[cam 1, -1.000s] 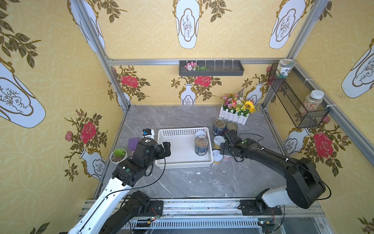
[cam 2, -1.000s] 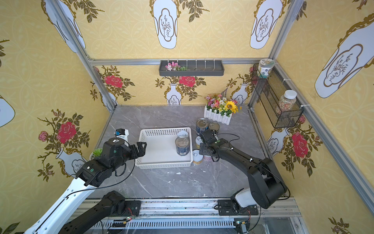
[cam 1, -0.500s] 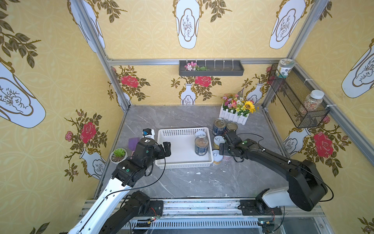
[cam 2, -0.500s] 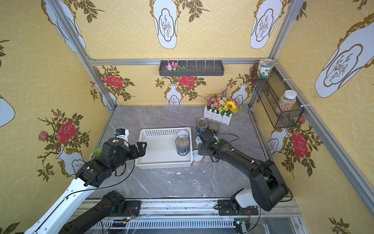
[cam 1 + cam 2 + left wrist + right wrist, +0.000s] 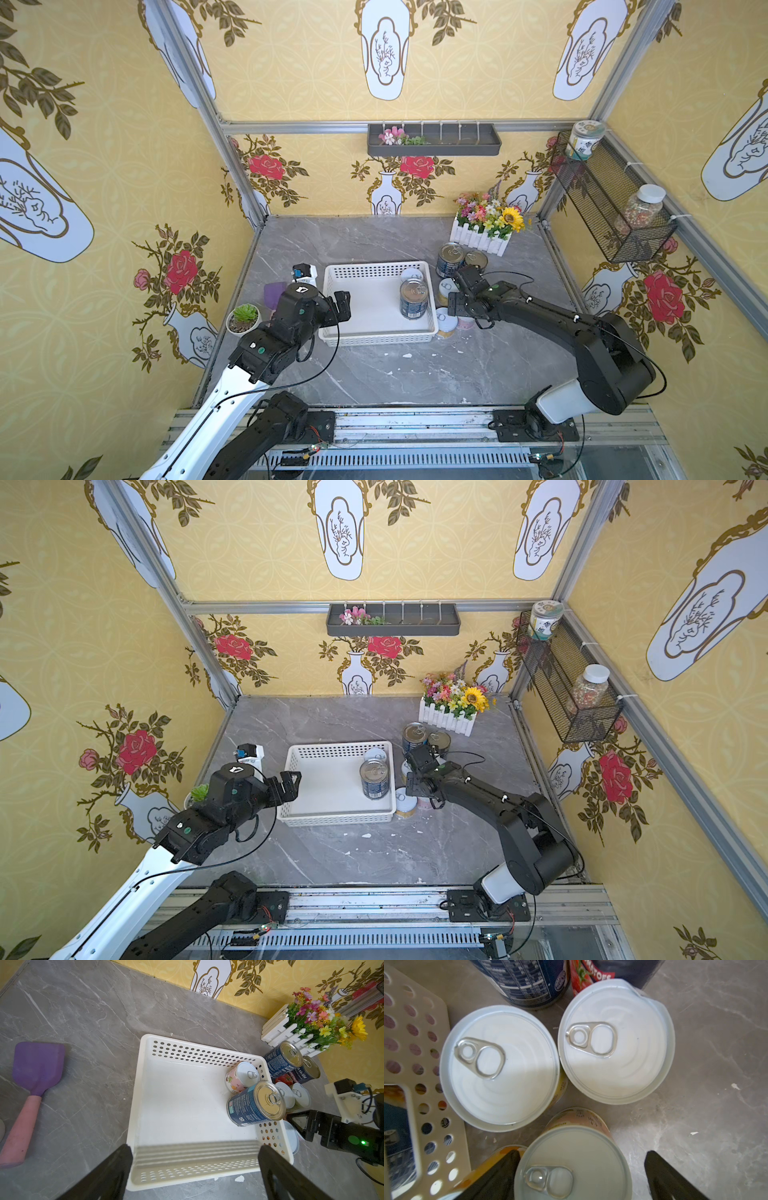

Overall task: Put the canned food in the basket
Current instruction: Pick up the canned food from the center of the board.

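Right claw [image 5: 580, 1156] is spread wide, pointing down over a white-lid can [image 5: 573, 1167] that stands on the counter [image 5: 415, 374] just right of the basket [image 5: 365, 309]. 1 finger [image 5: 492, 1184] sits right at that can's rim and the other finger [image 5: 670, 1178] has a clear gap to it, so there's no grip and the claw is empty. The can's side looks peach, though only a sliver shows. A yellow can [image 5: 483, 1164] sits partly under the near finger, just beside the basket's right wall. 2 more white-lid cans [image 5: 500, 1068] [image 5: 614, 1043] stand upright just beyond, nearly touching each other. Behind them are 2 blue cans [image 5: 450, 257] [image 5: 476, 261], side by side, just in front of the flower box [image 5: 482, 239]. In the basket, 1 blue can [image 5: 413, 297] stands upright near the right wall and 1 pink can [image 5: 411, 274] sits in the back right corner, just beside it. Tally: 2 in, 6 out, all 6 clustered off the basket's right side. Left claw [image 5: 194, 1148] is wide open and empty, hovering over the basket's left end; can't tell from these views if it touches the rim. A spatula [image 5: 35, 1068] lies flat on the counter left of the basket, and a succulent pot [image 5: 244, 318] stands near the left wall.
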Controlling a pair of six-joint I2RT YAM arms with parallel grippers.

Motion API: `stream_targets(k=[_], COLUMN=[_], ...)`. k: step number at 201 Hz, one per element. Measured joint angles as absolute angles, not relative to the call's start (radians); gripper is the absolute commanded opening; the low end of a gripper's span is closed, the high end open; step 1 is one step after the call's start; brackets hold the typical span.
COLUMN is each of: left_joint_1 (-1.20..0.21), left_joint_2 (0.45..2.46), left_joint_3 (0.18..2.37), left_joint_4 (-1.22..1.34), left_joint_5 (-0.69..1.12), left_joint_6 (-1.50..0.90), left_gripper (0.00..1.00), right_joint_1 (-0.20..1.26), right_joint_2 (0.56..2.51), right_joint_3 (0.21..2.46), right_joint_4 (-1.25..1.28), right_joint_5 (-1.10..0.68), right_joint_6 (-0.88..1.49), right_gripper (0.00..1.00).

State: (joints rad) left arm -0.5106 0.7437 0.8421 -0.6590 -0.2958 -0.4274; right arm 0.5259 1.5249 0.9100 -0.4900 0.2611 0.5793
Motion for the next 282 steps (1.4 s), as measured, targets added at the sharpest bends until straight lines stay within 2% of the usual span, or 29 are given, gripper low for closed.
stream_targets(k=[35,89,141,201,282], left_joint_1=[-0.511,-0.511,-0.509,-0.509,-0.509], left_joint_2=[0.744,0.744,0.743,0.738,0.727], left_joint_3=[0.842,0.842,0.841,0.841,0.835], left_joint_4=[-0.659,-0.659,-0.659,-0.659,-0.658], left_joint_5=[-0.296,-0.296,-0.296,-0.295,-0.292], left_joint_6=[-0.427,-0.427,-0.427,-0.427,-0.427], left_gripper=[1.0,1.0,1.0,1.0,1.0], right_joint_1=[0.527,0.535,0.549,0.613,0.832], right_joint_2=[1.538,1.542,1.503,1.354,1.205], right_joint_3=[0.916,0.916,0.92,0.976,1.08], right_joint_4=[-0.488,-0.501,-0.57,-0.702,-0.845], right_joint_5=[0.261,0.263,0.265,0.319,0.385], right_joint_6=[0.579,0.58,0.582,0.598,0.641], right_gripper=[0.88,0.73,0.73,0.73,0.72])
